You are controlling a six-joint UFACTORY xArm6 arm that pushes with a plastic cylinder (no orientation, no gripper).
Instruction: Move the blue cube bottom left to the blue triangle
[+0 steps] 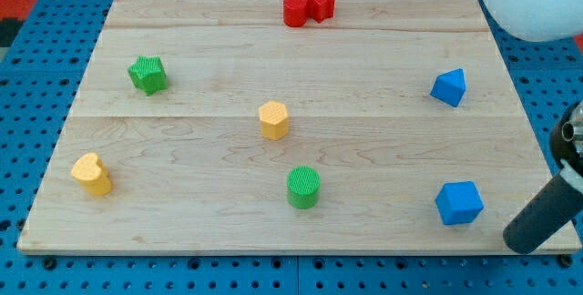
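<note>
Blue plastic, by the look of it: the blue cube (458,203) sits near the wooden board's (228,222) lower right corner, and I judge it a small, rigid, light block that slides readily on the smooth wood and turns if pushed off-centre. The blue triangle (448,86) lies well apart from it at about twelve o'clock, close to the view's right edge. There is nothing to grasp with, so the hold is only a contact face; since the cube must end at roughly seven o'clock of the triangle, the push should probably meet its lower right side, square to the face, to keep it from spinning away. In this one camera view the dark rod comes in from the lower right, and my tip (517,243) rests just beside the cube at about four o'clock of it, apart, with a strip of bare board between them. It has no jaws to spread or press together, and it holds and touches nothing. Other blocks stand well clear: a green cylinder (303,188) at nine o'clock of the cube, a yellow hexagon (273,119) further up, a green star (148,74), a yellow heart (92,174), and two red blocks (307,7) touching at the top edge.
</note>
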